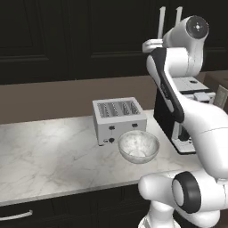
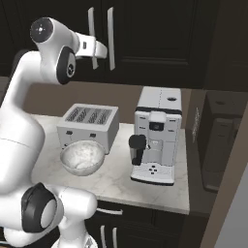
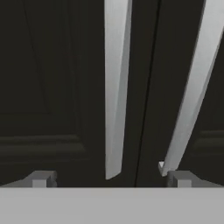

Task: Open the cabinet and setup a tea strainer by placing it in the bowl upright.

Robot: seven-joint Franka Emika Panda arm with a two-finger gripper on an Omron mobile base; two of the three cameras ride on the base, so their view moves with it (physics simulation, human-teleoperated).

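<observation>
Marble counter (image 1: 53,160) (white-veined) beneath dark cabinet (image 2: 145,34).

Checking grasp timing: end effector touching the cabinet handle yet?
Cannot tell. In the hand view the open end effector straddles the left handle; contact isn't clear.

Counter (image 2: 121,181): bowl (image 2: 82,157) just before toaster (image 2: 89,123); coffee machine (image 2: 156,135) to their right. Above: cabinet (image 2: 145,34), doors closed, two bar handles (image 2: 111,38); arm (image 2: 29,97) raised toward them.

base views flank counter (image 1: 53,151), hand view close on cabinet (image 3: 57,87)
</observation>
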